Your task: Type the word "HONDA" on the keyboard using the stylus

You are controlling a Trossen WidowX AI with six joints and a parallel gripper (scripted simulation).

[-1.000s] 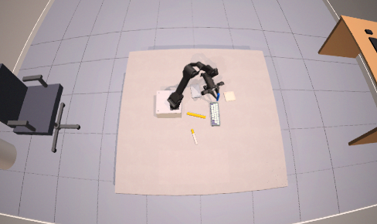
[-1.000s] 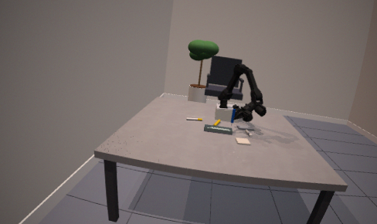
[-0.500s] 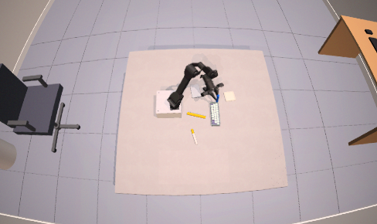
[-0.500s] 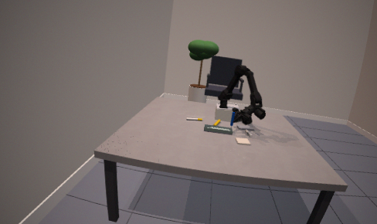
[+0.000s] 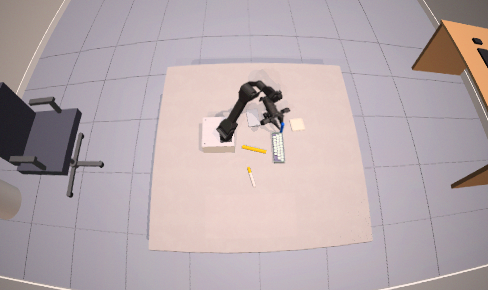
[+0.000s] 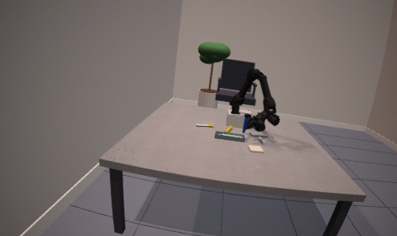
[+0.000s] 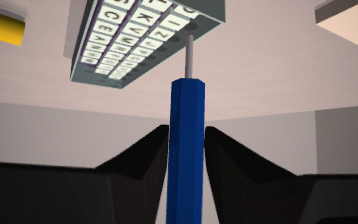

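Observation:
The blue stylus (image 5: 282, 128) (image 6: 245, 125) (image 7: 187, 102) stands roughly upright, its thin grey tip pointing down. My gripper (image 5: 280, 124) (image 6: 246, 121) (image 7: 186, 133) is shut on its blue body. The keyboard (image 5: 278, 148) (image 6: 229, 137) (image 7: 145, 26), grey with white lettered keys, lies flat on the table. The stylus is at the keyboard's end nearest the gripper. In the wrist view the tip overlaps the grey border, beside dark round marks and near the I and Z keys. The exterior view shows the stylus above the keyboard's level. Contact with a key cannot be made out.
A yellow bar (image 5: 254, 149) (image 6: 229, 129) (image 7: 0, 26) and a white and yellow marker (image 5: 251, 177) (image 6: 204, 125) lie to one side of the keyboard. A cream pad (image 5: 297, 124) (image 6: 255, 149) (image 7: 355, 26) lies beyond its near end. A pale flat object (image 5: 253, 119) lies by the arm.

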